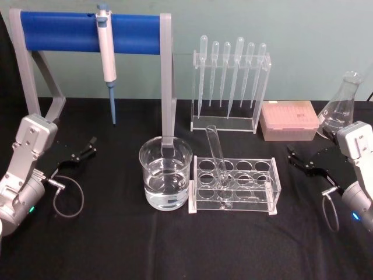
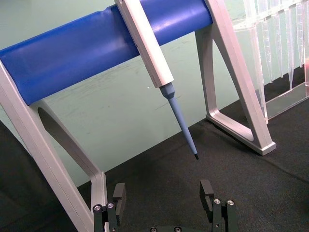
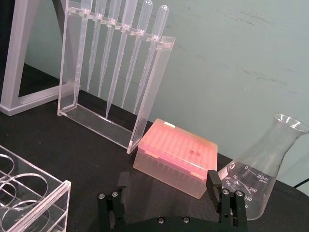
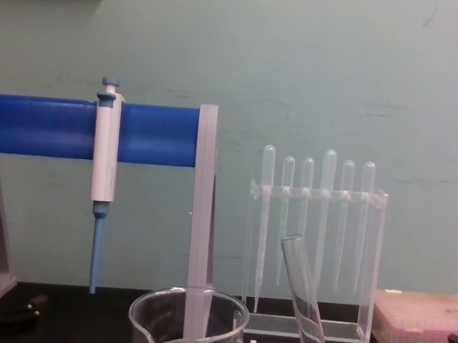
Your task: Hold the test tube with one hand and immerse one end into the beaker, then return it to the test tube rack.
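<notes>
The test tube (image 1: 217,157) leans in a hole of the clear rack (image 1: 259,198) at the table's middle, its open rim up; the chest view shows the test tube (image 4: 302,296) tilted. The beaker (image 1: 165,172), part filled with clear liquid, stands just left of the rack, and its rim shows as beaker (image 4: 186,317) low in the chest view. My left gripper (image 1: 81,150) rests open at the far left, empty (image 2: 163,193). At the far right my right gripper (image 1: 297,160) is open and empty too (image 3: 166,186). Both are well apart from the tube.
A blue-and-white pipettor (image 1: 106,58) hangs on a blue-barred stand (image 1: 58,32) at the back left. Behind the rack stands a holder with several thin pipettes (image 1: 230,81). A pink tip box (image 1: 288,121) and a conical flask (image 1: 341,105) sit at the back right.
</notes>
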You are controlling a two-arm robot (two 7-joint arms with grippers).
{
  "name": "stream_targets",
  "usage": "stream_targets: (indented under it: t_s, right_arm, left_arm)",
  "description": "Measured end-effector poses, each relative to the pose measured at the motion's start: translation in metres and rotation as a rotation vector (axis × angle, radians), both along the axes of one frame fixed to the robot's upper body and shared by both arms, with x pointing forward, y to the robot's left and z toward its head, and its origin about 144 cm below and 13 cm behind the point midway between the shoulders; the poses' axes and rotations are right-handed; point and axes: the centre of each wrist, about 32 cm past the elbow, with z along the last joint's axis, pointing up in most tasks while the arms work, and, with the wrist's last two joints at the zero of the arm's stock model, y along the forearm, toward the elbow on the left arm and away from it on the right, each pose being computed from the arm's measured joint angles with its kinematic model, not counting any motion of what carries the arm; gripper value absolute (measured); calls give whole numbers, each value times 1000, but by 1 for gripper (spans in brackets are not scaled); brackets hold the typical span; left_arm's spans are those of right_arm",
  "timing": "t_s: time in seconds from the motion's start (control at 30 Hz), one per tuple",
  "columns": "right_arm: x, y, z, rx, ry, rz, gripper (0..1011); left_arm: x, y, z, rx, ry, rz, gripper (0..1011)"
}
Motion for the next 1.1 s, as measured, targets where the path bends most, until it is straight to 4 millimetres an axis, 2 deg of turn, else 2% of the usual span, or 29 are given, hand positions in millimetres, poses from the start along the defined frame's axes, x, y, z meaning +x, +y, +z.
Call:
stream_targets:
  t_s: [1.1]
  right_arm:
    - [0, 0, 0, 0, 0, 0, 1002]
  left_arm:
    - [0, 0, 0, 0, 0, 0, 1000]
